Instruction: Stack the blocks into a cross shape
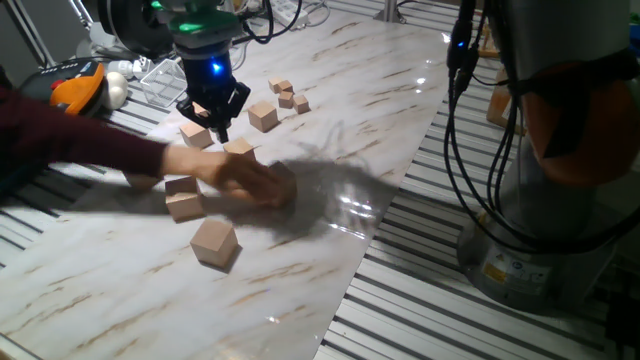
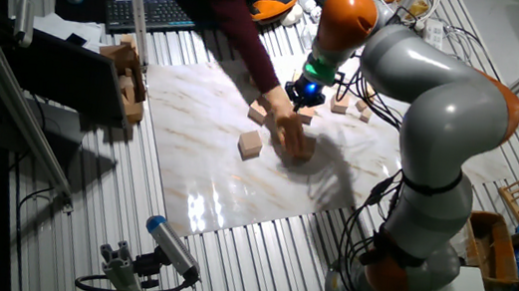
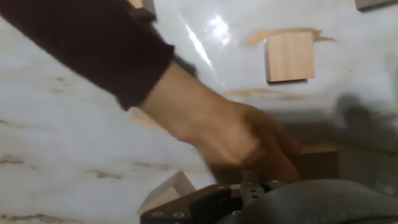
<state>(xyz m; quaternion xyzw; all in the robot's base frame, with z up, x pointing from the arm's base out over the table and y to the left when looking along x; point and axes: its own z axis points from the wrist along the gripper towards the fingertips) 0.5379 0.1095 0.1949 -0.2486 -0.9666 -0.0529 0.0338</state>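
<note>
Several large tan blocks lie on the marble board: one (image 1: 214, 243) nearest the front, one (image 1: 184, 198) left of a person's hand, and two (image 1: 196, 135) (image 1: 238, 150) under my gripper (image 1: 218, 132). The gripper hangs well above the board at its far left, its black fingers drawn together to a point, holding nothing. In the hand view one block (image 3: 289, 56) lies free at the upper right, one (image 3: 168, 191) shows at the bottom edge, and one (image 3: 318, 160) is partly hidden by the hand. From the other fixed view the gripper (image 2: 304, 96) is right behind the hand.
A person's arm in a dark red sleeve (image 1: 80, 150) reaches in from the left, its blurred hand (image 1: 245, 180) among the blocks. A medium cube (image 1: 263, 117) and tiny cubes (image 1: 288, 97) lie farther back. Cables and the robot base (image 1: 560, 150) stand right of the board.
</note>
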